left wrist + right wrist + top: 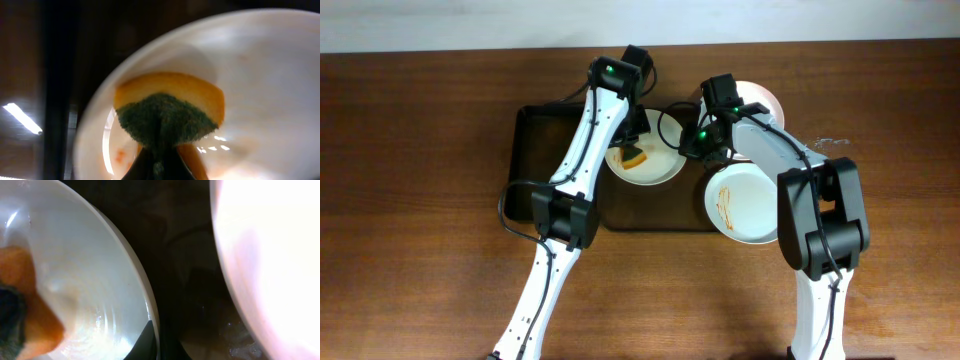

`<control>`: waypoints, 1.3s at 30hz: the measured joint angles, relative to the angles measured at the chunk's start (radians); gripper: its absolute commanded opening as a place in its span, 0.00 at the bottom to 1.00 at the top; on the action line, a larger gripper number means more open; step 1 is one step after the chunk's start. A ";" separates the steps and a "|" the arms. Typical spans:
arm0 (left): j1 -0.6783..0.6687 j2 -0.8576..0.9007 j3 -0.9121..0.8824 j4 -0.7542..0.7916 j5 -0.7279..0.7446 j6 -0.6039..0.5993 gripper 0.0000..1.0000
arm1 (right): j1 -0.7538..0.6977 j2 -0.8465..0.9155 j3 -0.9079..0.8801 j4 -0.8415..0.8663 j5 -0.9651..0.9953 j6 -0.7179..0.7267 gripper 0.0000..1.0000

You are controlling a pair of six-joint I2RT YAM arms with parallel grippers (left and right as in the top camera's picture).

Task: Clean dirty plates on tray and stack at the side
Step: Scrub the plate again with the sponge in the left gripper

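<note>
While the left gripper is clamped narrow on a sponge, green scouring face toward the camera and orange foam behind, it presses that sponge onto the centre plate. The right gripper sits at the plate's rim at about 3 o'clock. Its fingertips are drawn close together on either side of the edge, and it appears to pinch the rim to steady it, though the outer finger is hard to make out against the dark tray.

The step in hand looks like scrubbing, with one arm wiping and the other bracing. The plate lies near the middle of the tray. Most of its bowl is glossy white and looks wet, but a faint orange smear shows near its edge just beside the sponge. So the next move probably calls for sweeping the sponge across that patch without pushing the plate out of the right gripper's hold.

At 4 o'clock from this plate, at the tray's right end, lies the streaked plate, with thin orange lines across its face and seemingly unwiped. At about 2 o'clock, overlapping the tray's far edge at its right corner, the far plate is partly hidden by the right arm. What shows of it is plain white, so roughly a third of the job seems done.
</note>
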 measured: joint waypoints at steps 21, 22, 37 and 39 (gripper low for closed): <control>-0.053 0.000 0.000 0.015 -0.321 0.209 0.00 | -0.002 0.000 0.000 0.001 -0.001 0.009 0.04; -0.052 0.000 0.000 -0.006 -0.275 0.219 0.00 | -0.003 0.000 0.000 0.001 0.000 0.008 0.04; -0.057 0.000 0.000 -0.014 0.063 0.322 0.00 | -0.009 0.000 0.000 0.000 0.005 0.006 0.04; -0.068 0.000 0.000 -0.011 -0.081 0.265 0.00 | -0.009 0.000 0.000 0.000 0.004 0.006 0.04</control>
